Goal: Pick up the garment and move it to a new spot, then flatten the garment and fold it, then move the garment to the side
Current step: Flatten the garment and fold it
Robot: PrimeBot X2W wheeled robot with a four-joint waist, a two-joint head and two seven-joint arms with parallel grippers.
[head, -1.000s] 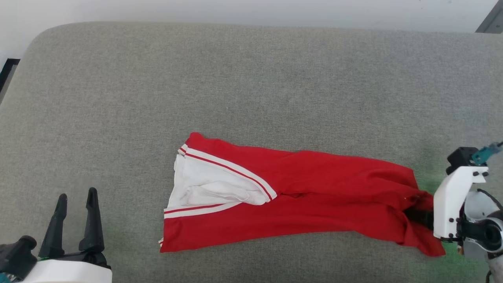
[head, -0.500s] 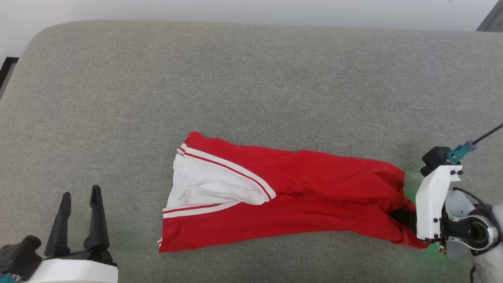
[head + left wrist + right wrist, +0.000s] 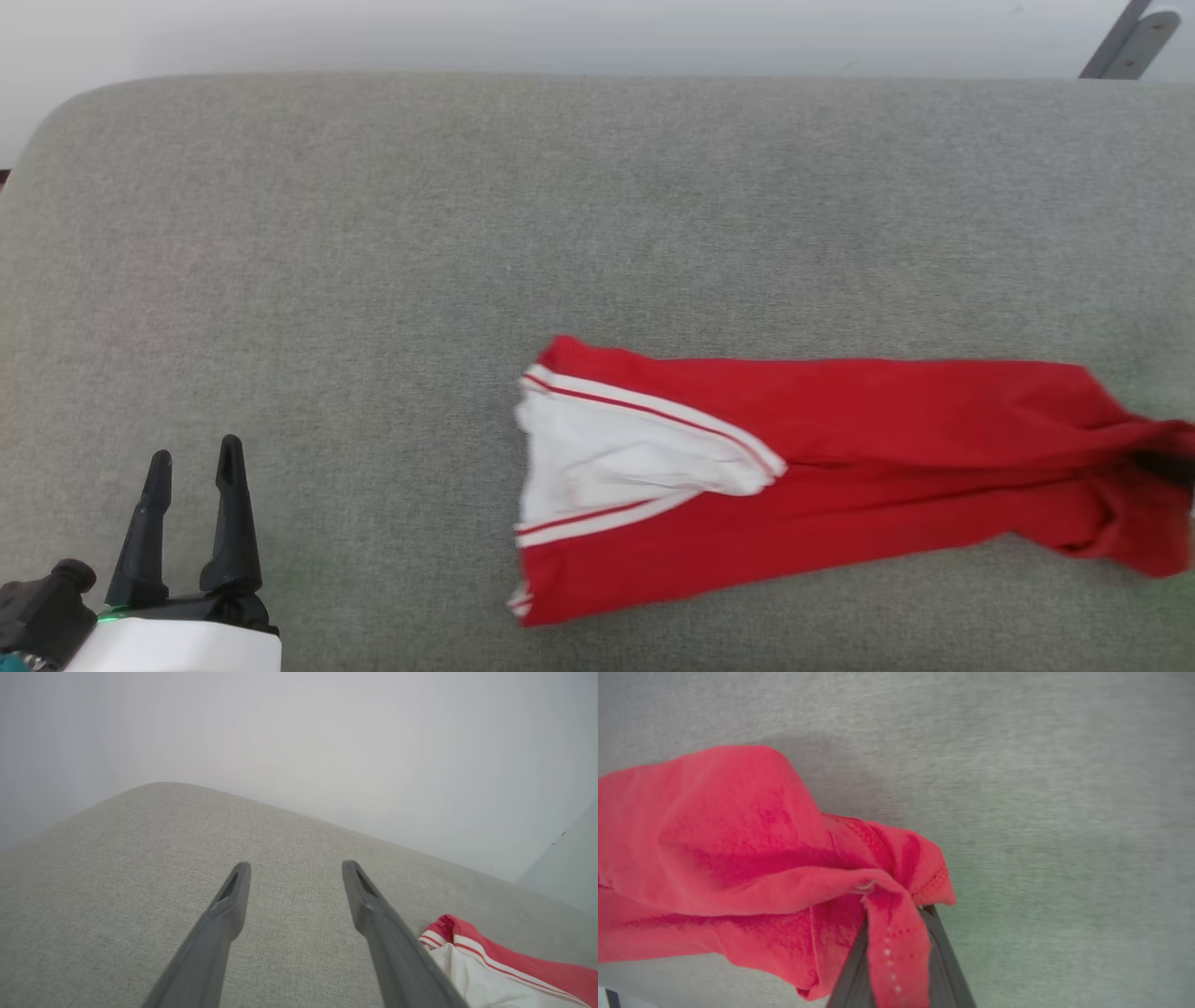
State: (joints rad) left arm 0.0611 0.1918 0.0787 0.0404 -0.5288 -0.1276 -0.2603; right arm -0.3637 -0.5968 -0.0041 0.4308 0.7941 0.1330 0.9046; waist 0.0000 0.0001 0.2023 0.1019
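The garment (image 3: 887, 448) lies stretched out lengthwise on the grey cushion (image 3: 467, 233), red with a white sleeve and striped trim at its left end. Its right end bunches at the frame's right edge, where a dark bit of my right gripper (image 3: 1174, 465) shows. In the right wrist view, the right gripper (image 3: 896, 919) is shut on a fold of the garment (image 3: 714, 835), and red cloth drapes over the fingers (image 3: 945, 970). My left gripper (image 3: 194, 453) stands open at the lower left, well apart from the cloth. Its open left gripper (image 3: 296, 865) has the garment's sleeve end (image 3: 504, 970) to its right.
The grey cushion has a rounded back edge against a pale wall (image 3: 560, 37). A grey metal leg (image 3: 1116, 42) shows at the top right corner. Bare cushion spreads left of and behind the garment.
The right gripper has shut on the garment's right end and pulled it rightward, stretching it out. The head view has also shifted. The left gripper has stayed open in place.
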